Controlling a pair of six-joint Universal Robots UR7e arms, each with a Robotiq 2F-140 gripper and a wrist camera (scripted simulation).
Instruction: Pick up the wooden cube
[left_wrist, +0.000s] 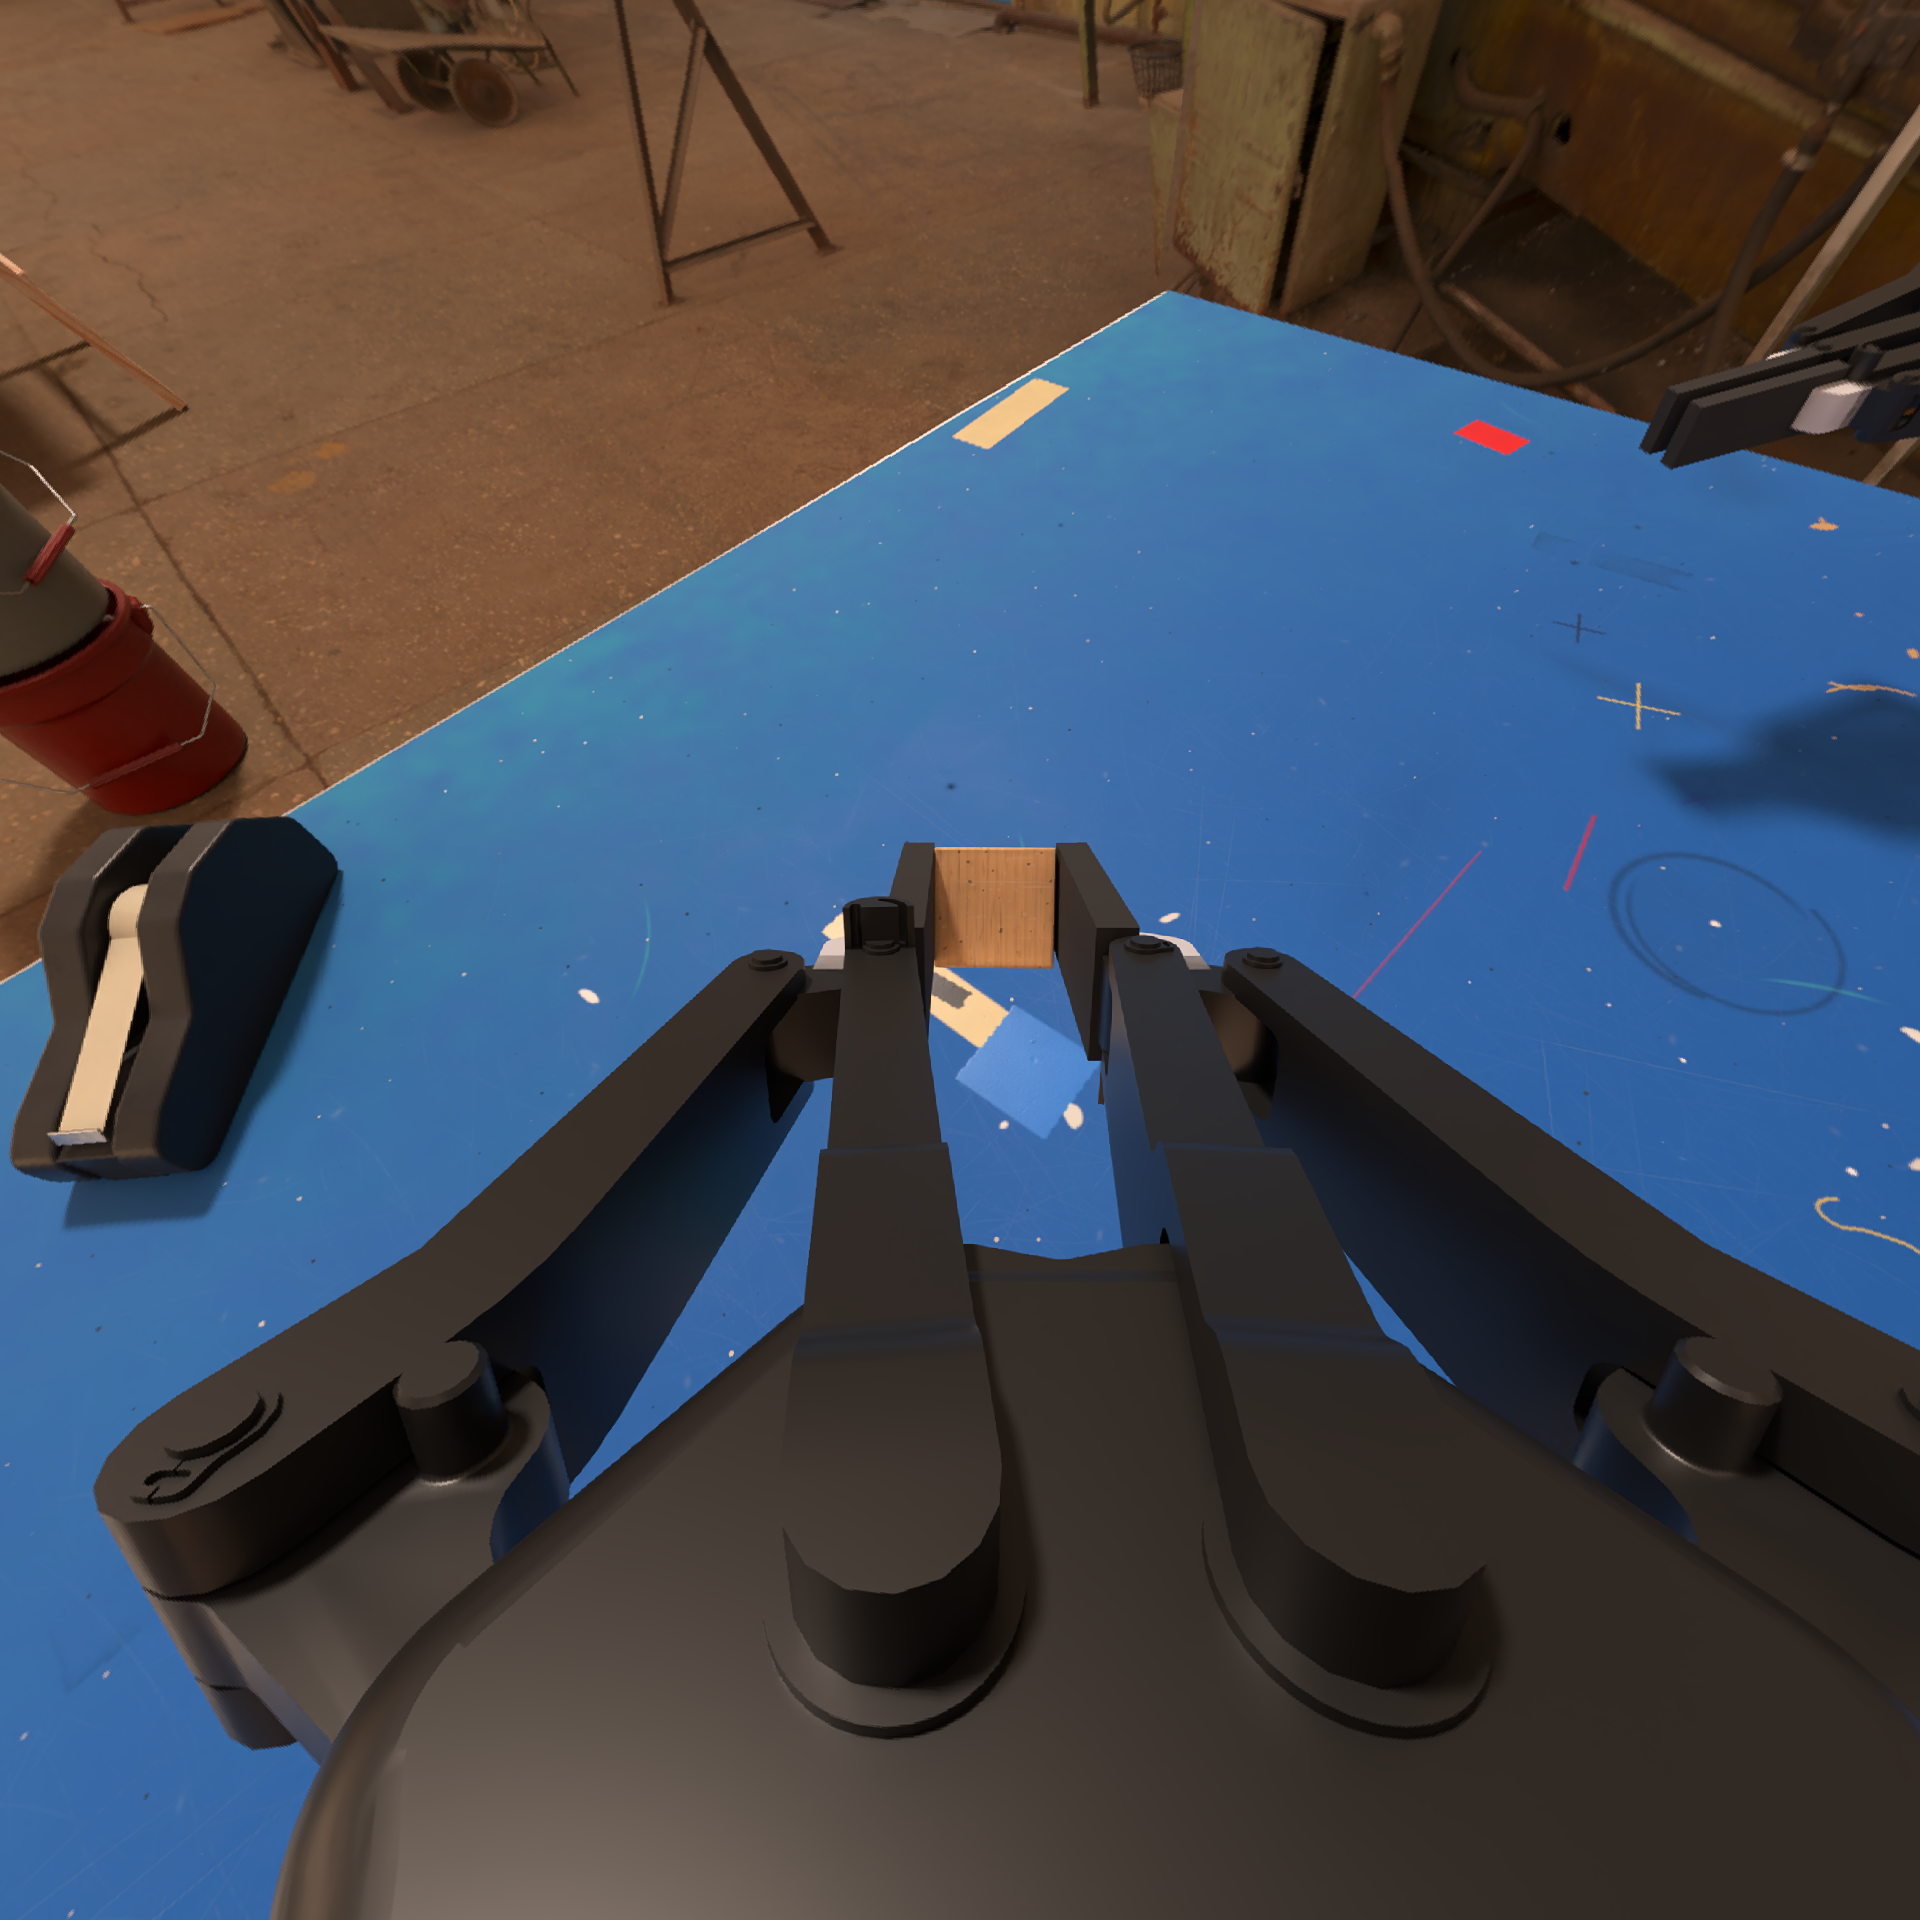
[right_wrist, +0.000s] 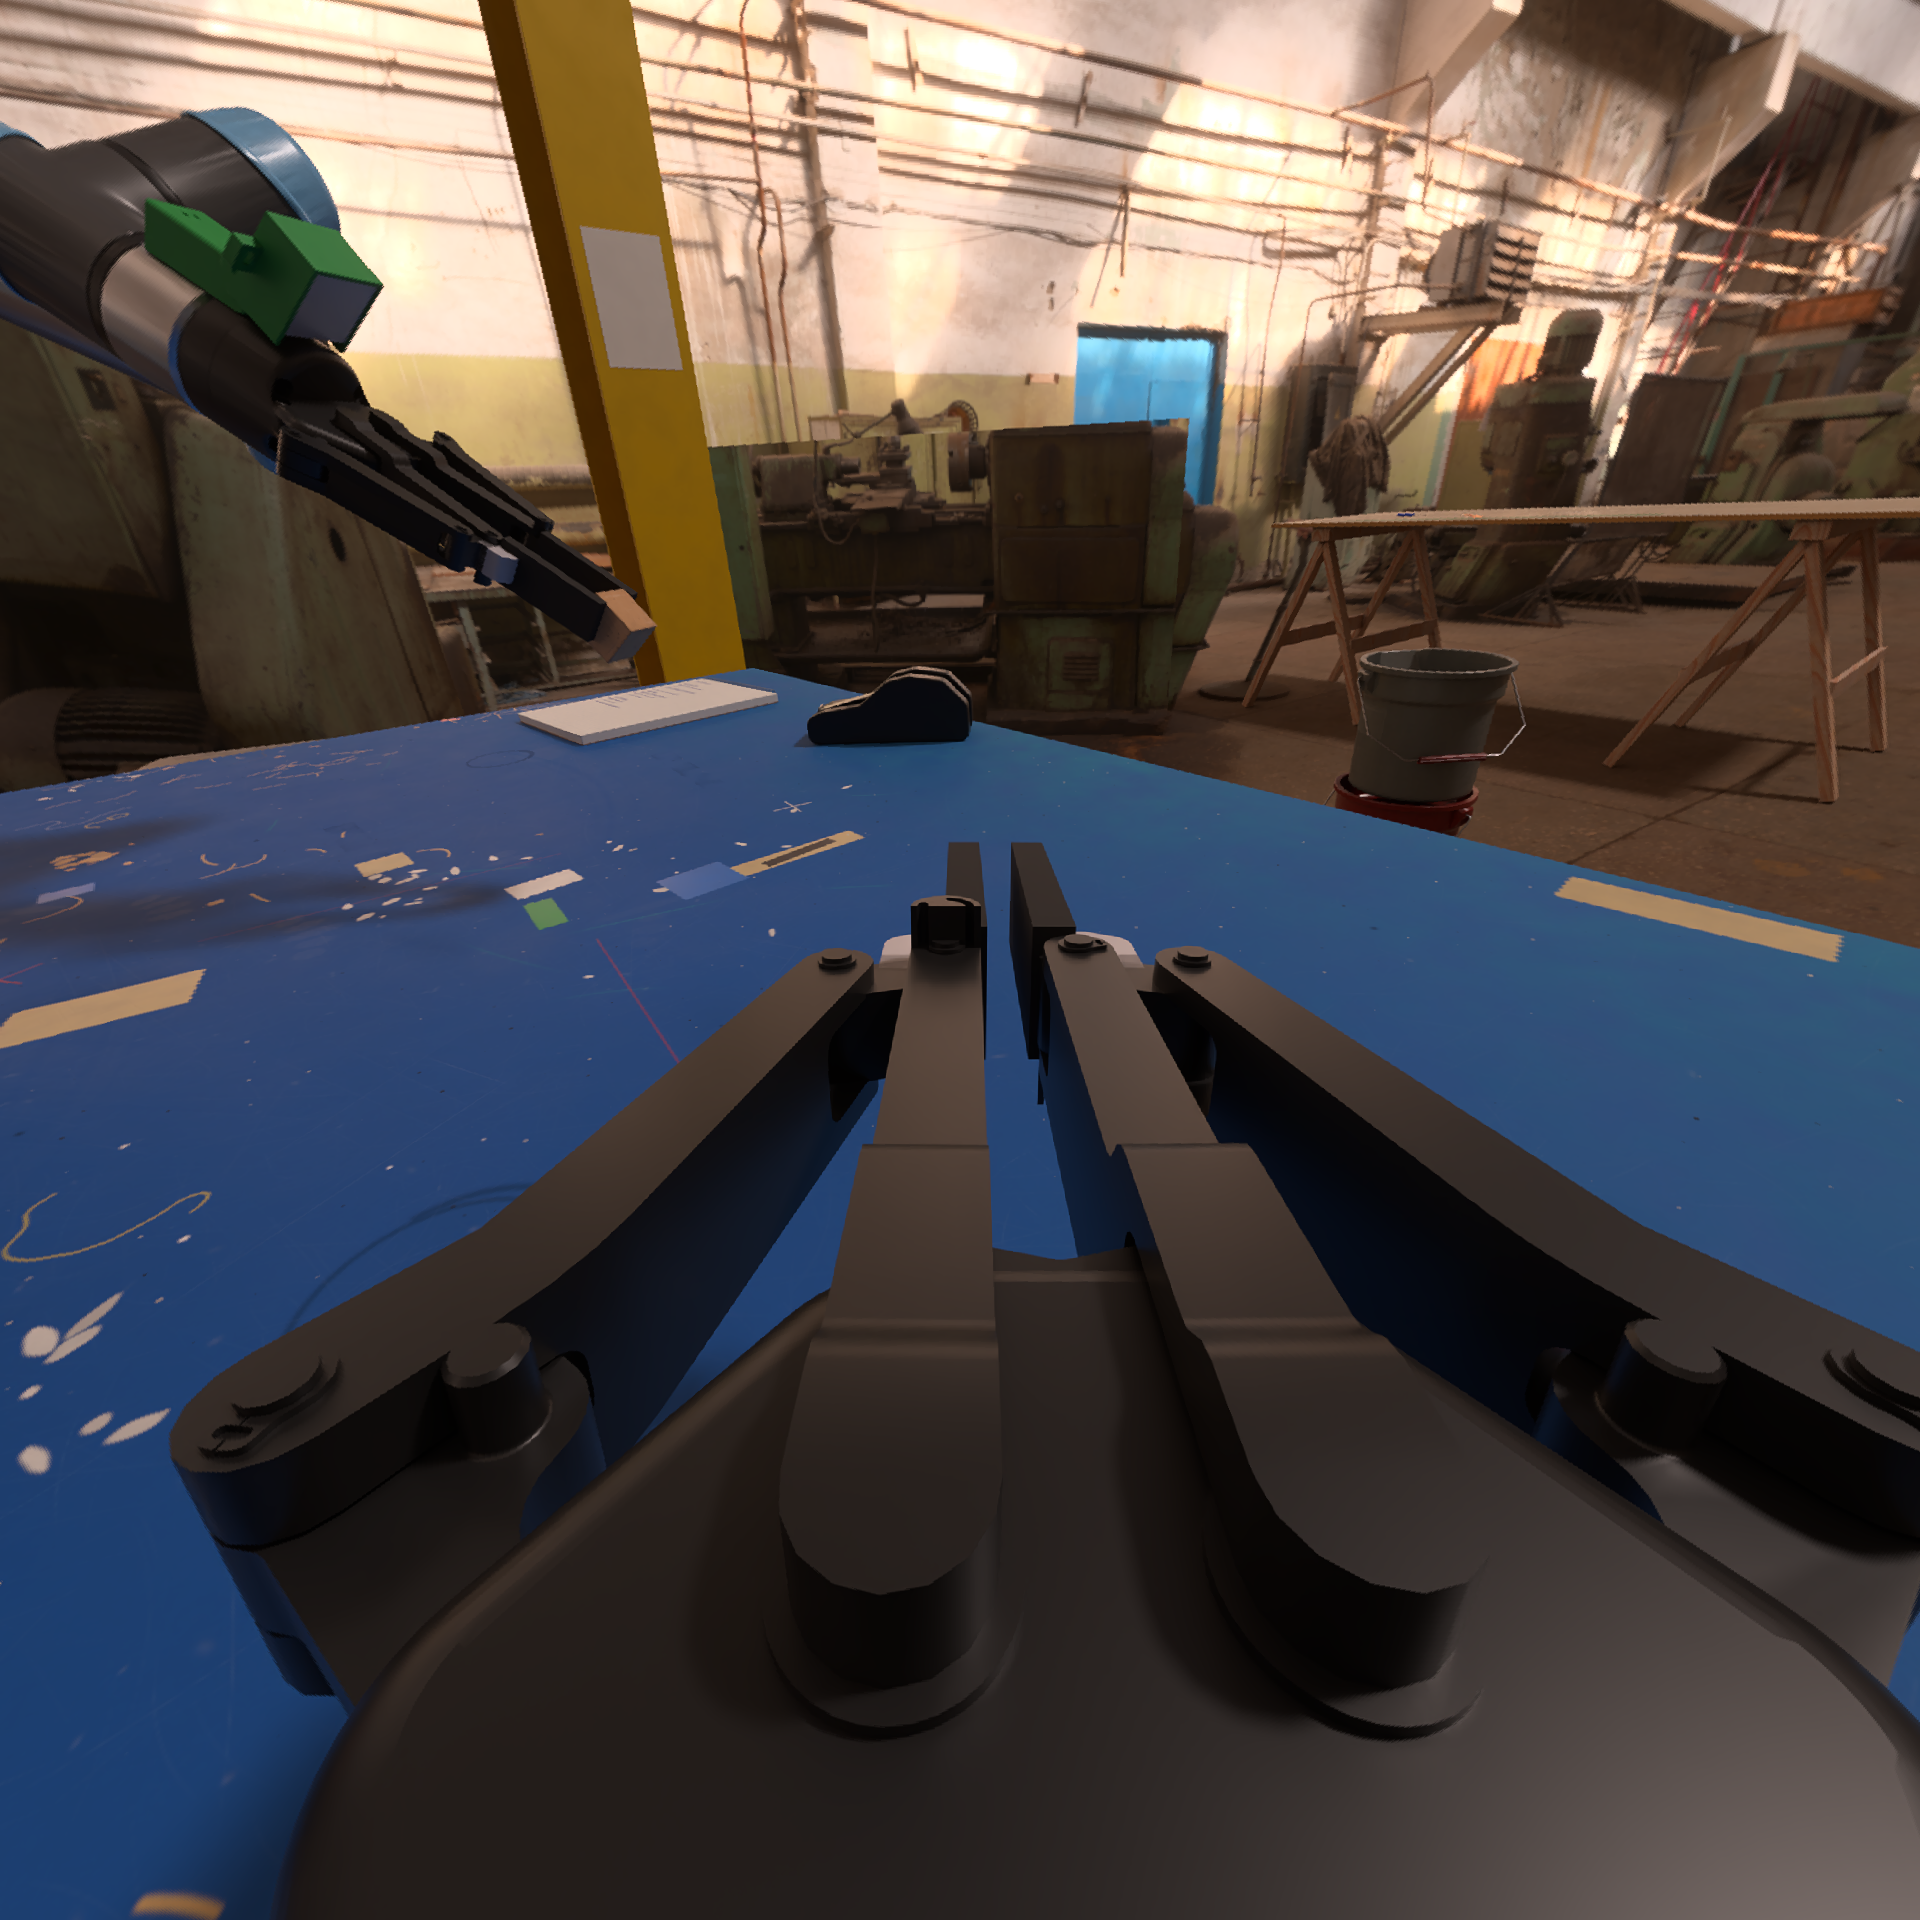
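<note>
The wooden cube (left_wrist: 993, 906) is light brown and sits clamped between the two black fingertips of my left gripper (left_wrist: 995, 894), held up off the blue table (left_wrist: 727, 727). In the right wrist view the left gripper (right_wrist: 613, 623) shows at the upper left, well above the table, with the cube (right_wrist: 630, 628) at its tip. My right gripper (right_wrist: 995, 873) is shut and empty, with only a thin slit between its fingers, low over the table. It also shows at the upper right of the left wrist view (left_wrist: 1662, 442).
A black tape dispenser (left_wrist: 156, 997) lies near the table's left edge; it shows in the right wrist view (right_wrist: 894, 712) beside a white flat board (right_wrist: 649, 709). Buckets (left_wrist: 104, 696) stand on the floor beyond the edge. Tape patches and paint marks dot the table.
</note>
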